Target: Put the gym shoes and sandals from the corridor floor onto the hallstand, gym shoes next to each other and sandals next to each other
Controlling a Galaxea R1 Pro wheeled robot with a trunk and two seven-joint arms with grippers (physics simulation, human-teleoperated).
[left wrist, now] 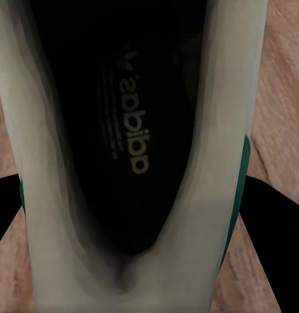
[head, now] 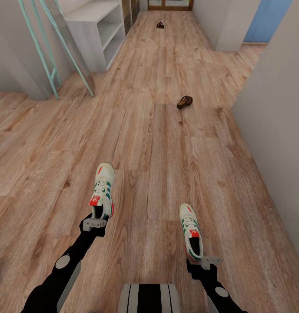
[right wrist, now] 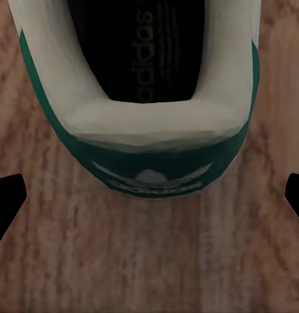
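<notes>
Nothing is yet placed on the shoe rack [head: 99,32], seen far up the corridor by the wall. One sneaker [head: 103,190] is clamped at its heel by the left gripper [head: 94,223]. The other sneaker [head: 191,232] lies on the floor [head: 167,152], its heel just ahead of the right gripper [head: 209,261], whose fingers [right wrist: 6,202] are spread wide and apart from it. One sandal [head: 184,101] lies mid-corridor, another sandal [head: 160,25] far off. "adidas" is read on both insoles.
</notes>
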